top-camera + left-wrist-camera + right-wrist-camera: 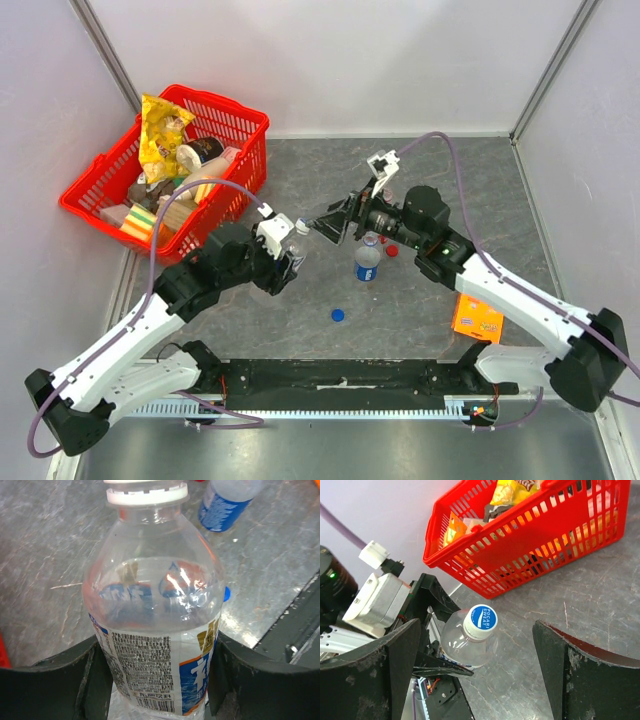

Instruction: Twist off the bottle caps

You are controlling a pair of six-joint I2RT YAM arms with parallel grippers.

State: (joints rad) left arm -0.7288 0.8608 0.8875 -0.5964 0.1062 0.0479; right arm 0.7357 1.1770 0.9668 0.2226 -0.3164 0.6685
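Note:
My left gripper (290, 258) is shut on the pale-labelled bottle (296, 243) and holds it tilted. In the left wrist view the fingers (95, 680) press the label of this bottle (155, 630) from both sides. Its white cap with blue centre (481, 620) is on. My right gripper (335, 222) is open, and its jaws stand wide just short of that cap (146, 492) without touching it. The blue-labelled bottle (368, 258) stands capless to the right. A blue cap (338, 314) and a red cap (393, 252) lie loose on the table. The red-labelled bottle is hidden behind the right arm.
A red basket (250, 120) of snacks stands at the back left and also shows in the right wrist view (520, 545). An orange packet (476, 318) lies at the right under the right arm. A black rail (340, 378) runs along the near edge.

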